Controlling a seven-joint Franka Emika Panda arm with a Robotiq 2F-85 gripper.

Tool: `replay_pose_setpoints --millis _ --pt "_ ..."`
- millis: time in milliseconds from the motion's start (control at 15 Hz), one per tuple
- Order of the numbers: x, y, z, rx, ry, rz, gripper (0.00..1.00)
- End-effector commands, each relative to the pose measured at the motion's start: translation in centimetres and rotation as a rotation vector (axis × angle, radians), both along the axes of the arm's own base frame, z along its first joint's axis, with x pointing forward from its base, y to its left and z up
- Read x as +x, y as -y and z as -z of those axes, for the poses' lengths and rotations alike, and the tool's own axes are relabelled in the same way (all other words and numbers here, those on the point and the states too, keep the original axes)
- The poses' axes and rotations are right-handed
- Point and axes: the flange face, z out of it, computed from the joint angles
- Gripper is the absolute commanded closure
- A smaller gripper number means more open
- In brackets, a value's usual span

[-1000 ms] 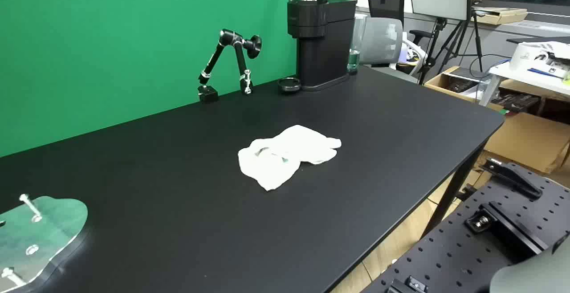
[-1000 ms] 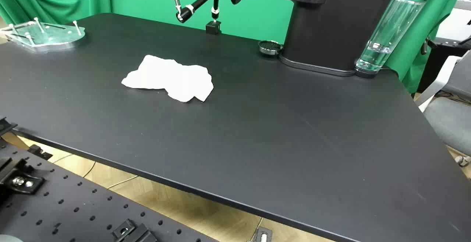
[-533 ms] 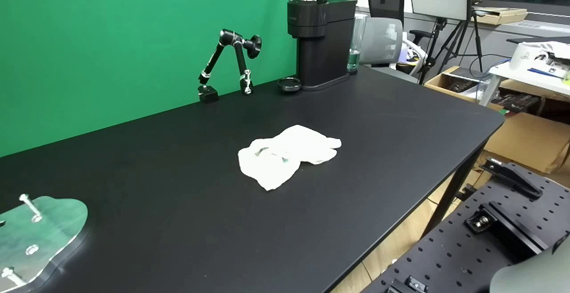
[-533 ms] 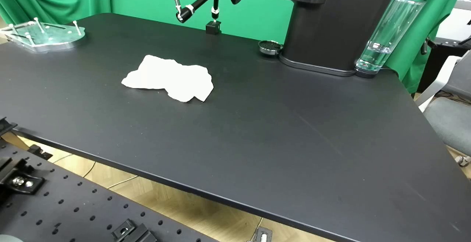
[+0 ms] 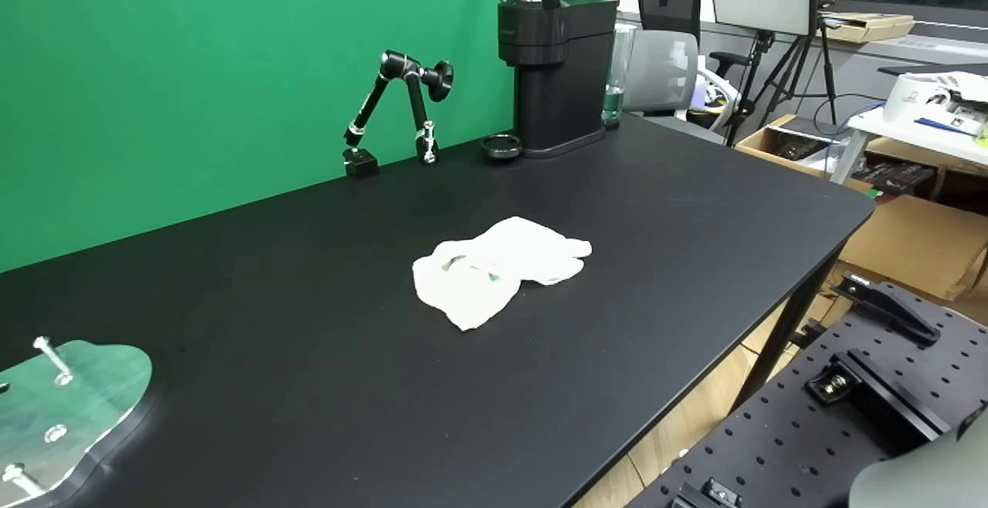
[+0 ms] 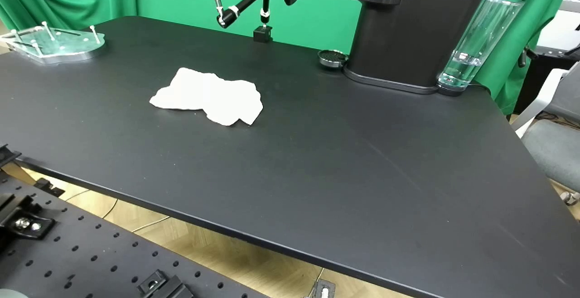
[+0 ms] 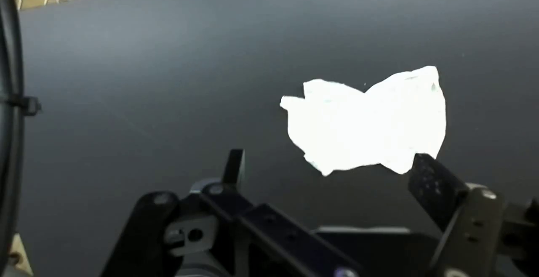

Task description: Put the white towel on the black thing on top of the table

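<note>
one white towel point(image 7: 362, 125) below hand point(image 7: 329, 157), well apart; fingers point(image 7: 436, 188) spread wide.

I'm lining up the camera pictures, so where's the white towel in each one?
In an exterior view: white towel near the middle.
In an exterior view: white towel left of centre, upper half.
Wrist view: white towel right of centre.
Shared by all views: the black table under it.
</note>
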Motion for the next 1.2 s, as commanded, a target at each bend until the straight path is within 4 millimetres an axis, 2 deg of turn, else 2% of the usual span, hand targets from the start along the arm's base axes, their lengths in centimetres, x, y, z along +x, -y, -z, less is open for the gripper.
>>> replay_pose_setpoints --millis 0,267,400,667,733,867,1133 --pt "0.3 -1.8 1.1 -0.09 0.138 -0.129 0.0" --pt "-0.2 -4.1 4.2 -0.111 0.33 -0.271 0.0" --pt "-0.8 -4.7 6.5 -0.092 0.362 -0.323 0.0" --pt "-3.0 -3.3 11.6 -0.086 0.303 -0.363 0.0" --pt "-2.1 -4.2 10.2 -0.079 0.31 -0.351 0.0" --pt "-2.5 -4.1 11.1 -0.075 0.296 -0.351 0.0" --pt "-2.4 -4.4 10.3 -0.086 0.313 -0.356 0.0"
